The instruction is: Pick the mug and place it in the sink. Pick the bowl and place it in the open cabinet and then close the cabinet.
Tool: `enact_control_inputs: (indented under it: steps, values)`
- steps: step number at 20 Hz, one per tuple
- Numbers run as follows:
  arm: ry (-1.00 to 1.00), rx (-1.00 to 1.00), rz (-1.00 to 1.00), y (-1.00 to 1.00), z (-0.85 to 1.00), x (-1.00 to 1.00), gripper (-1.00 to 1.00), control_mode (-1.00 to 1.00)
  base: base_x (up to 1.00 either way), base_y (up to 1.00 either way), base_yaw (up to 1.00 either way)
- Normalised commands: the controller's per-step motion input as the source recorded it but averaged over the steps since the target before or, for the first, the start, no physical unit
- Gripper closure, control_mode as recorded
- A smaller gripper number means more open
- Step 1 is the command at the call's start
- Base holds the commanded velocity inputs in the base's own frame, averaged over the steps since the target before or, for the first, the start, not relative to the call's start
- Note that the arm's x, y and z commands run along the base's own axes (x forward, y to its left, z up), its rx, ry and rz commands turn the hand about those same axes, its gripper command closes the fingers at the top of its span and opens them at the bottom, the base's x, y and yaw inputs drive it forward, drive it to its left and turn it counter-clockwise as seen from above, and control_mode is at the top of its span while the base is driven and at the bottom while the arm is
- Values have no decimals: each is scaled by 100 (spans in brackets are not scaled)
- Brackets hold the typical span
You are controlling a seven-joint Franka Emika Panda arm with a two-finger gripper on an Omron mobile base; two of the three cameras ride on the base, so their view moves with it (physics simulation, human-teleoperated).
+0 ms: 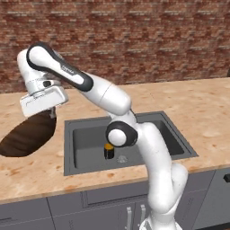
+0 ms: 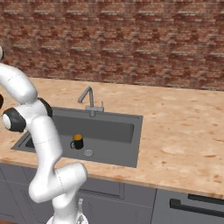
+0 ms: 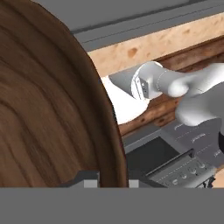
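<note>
1 bowl (image 1: 27,137), 1 mug (image 1: 108,151), 1 sink (image 1: 81,134) with 1 drain (image 2: 89,152) and 1 faucet (image 2: 89,101). 1 arm (image 1: 152,152), 1 gripper (image 1: 51,113). 1 counter (image 1: 193,108), 1 brick wall (image 1: 134,40). 2 vertical door handles (image 1: 134,214) below sink.

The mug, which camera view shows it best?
The right base view: the mug stands unobstructed on the sink floor, handle and yellow top clear. In the left base view the mug sits right beside the arm's dark joint, smaller and less distinct.
</note>
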Motion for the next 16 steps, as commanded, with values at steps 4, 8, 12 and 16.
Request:
enact_control_inputs:
  steps: [4, 8, 12, 16]
  values:
    - [7, -1, 0, -100, 0, -70, 100, -100, 0, 0, 0]
    - [-9, 6, 0, -100, -2, -87, 100, -100, 0, 0, 0]
    - [-38, 32, 0, -100, -5, -57, 100, -100, 0, 0, 0]
    - [-58, 64, 0, -100, -9, -21, 100, -100, 0, 0, 0]
